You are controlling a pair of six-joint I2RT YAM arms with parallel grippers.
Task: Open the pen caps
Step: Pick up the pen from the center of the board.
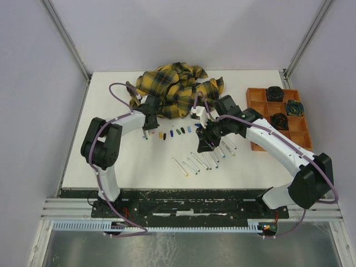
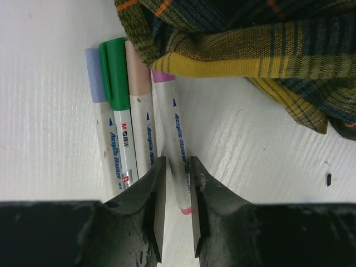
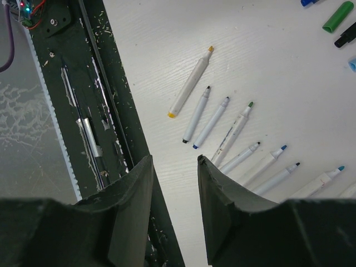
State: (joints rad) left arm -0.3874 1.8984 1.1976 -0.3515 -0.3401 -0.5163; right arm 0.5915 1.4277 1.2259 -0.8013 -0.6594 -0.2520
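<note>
The left fingers pinch a white pen on the bench beside the plaid cloth, its axis running 6 to 12 o'clock, pink cap at 12. The right fingers hang spread.

Bright, even, diffuse light from overhead fills all three views, so the white table looks pale and almost free of glare, with only short, soft shadows beneath the arms and beside the pens. The top view is sharp but fine detail is tiny (pens read as thin slivers), and the enclosure's rails splay outward toward the corners. In the wrist views the left hand and right hand loom dark, underexposed and slightly soft, while the table beyond is crisp.
</note>
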